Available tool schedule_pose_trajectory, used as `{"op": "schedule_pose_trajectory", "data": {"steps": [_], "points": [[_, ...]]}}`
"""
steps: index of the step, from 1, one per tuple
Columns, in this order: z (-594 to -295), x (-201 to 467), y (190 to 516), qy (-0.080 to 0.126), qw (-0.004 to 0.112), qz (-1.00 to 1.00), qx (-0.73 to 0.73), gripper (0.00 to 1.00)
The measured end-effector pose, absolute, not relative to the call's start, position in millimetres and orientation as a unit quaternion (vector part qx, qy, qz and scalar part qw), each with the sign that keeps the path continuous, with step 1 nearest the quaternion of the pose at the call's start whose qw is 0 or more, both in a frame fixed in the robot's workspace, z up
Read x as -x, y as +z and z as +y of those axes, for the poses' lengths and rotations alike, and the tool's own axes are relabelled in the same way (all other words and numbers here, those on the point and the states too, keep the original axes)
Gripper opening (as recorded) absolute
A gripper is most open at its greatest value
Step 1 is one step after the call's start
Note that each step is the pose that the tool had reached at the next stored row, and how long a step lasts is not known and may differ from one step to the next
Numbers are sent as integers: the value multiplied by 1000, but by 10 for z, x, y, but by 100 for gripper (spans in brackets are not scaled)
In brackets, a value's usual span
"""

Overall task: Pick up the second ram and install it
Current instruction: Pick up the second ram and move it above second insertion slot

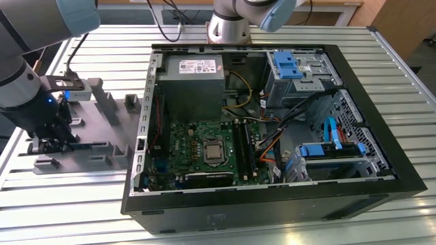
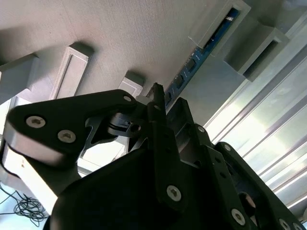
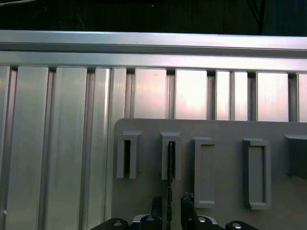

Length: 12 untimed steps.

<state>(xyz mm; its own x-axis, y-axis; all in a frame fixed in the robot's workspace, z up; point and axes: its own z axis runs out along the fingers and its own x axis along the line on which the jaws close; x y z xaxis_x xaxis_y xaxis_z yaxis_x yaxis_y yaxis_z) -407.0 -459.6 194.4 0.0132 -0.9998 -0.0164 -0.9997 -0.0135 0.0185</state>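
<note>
Jaws: part open, one on each side of the memory stick [image 3: 171, 160], with a sliver of gap on either side in the first wrist view; nothing clamped.
Memory stick: one, upright on edge, far end seated in a narrow holder [image 3: 177, 158].
Holders: five in a row; two narrow, two wide, one cut off.
Plate [image 3: 144, 201]: one, gray, flat on the slatted table [image 3: 72, 143].
Computer case [image 1: 272, 204]: one, open, on the exterior view's right of the plate.
</note>
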Motion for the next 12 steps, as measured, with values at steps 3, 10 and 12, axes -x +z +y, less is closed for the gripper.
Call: {"op": "schedule_pose_trajectory", "data": {"steps": [3, 10, 12], "points": [[-4596, 4070, 1933, -12, 1, -702, -712, 29], [-4595, 4061, 1908, -12, 1, -702, -712, 29], [-4595, 4059, 1906, -12, 1, -702, -712, 29]]}}
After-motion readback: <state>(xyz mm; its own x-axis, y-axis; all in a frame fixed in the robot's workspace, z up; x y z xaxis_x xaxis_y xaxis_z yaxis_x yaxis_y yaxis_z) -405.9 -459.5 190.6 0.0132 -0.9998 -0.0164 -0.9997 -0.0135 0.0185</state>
